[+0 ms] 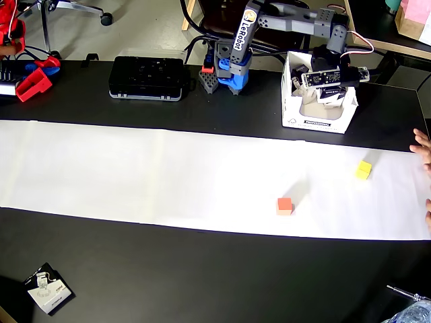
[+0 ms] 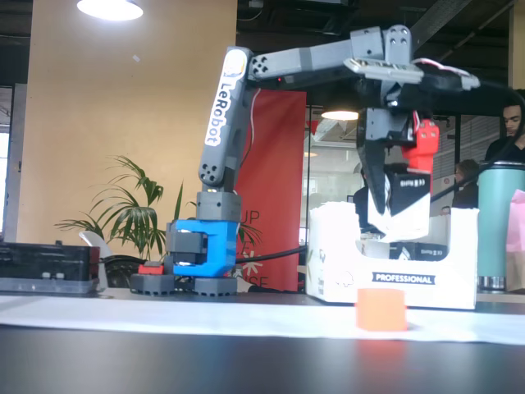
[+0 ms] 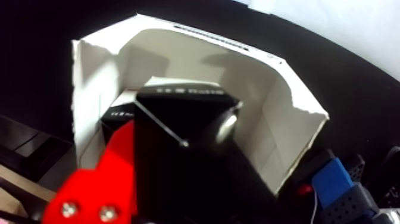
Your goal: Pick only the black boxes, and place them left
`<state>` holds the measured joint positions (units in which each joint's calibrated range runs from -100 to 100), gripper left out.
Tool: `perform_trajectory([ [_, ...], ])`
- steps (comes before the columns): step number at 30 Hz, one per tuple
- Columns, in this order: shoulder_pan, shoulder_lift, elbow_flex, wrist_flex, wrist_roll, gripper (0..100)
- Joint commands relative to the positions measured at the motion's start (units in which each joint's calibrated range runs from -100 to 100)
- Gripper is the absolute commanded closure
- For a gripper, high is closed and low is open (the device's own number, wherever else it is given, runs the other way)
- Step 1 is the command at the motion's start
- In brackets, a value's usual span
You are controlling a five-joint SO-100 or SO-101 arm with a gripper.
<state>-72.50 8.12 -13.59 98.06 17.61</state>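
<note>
My gripper [image 2: 400,197] is shut on one black box [image 2: 410,190] and holds it just above an open white carton tray [image 2: 394,275]. In the overhead view the gripper [image 1: 328,91] hangs over the tray [image 1: 291,108] at the table's back right. In the wrist view the held black box [image 3: 178,119] fills the middle, with the red finger [image 3: 101,190] on its left. Another black box [image 3: 118,113] stands behind it inside the tray [image 3: 268,113]. More black boxes [image 2: 414,250] show low in the tray.
An orange cube [image 1: 285,206] and a yellow cube [image 1: 363,169] lie on the white paper strip [image 1: 135,168]. A flat black device [image 1: 147,77] sits at the back left. A person's hand [image 1: 423,145] is at the right edge. A small carton [image 1: 48,289] lies front left.
</note>
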Motion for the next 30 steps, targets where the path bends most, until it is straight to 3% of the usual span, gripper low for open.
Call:
perform_trajectory([
  [1,-0.9,0.2,-4.4,0.0,0.1,76],
  [6,-1.7,-0.3,1.5,-2.4,0.3,58],
  [10,-1.7,-1.7,1.4,-5.2,0.8,57],
  [18,6.4,-24.4,15.2,-23.3,14.3,59],
  [21,12.2,-35.5,25.0,-34.0,18.8,64],
  [24,18.3,-48.1,37.2,-45.7,21.9,75],
  [30,32.7,-71.2,56.8,-57.5,22.3,100],
])
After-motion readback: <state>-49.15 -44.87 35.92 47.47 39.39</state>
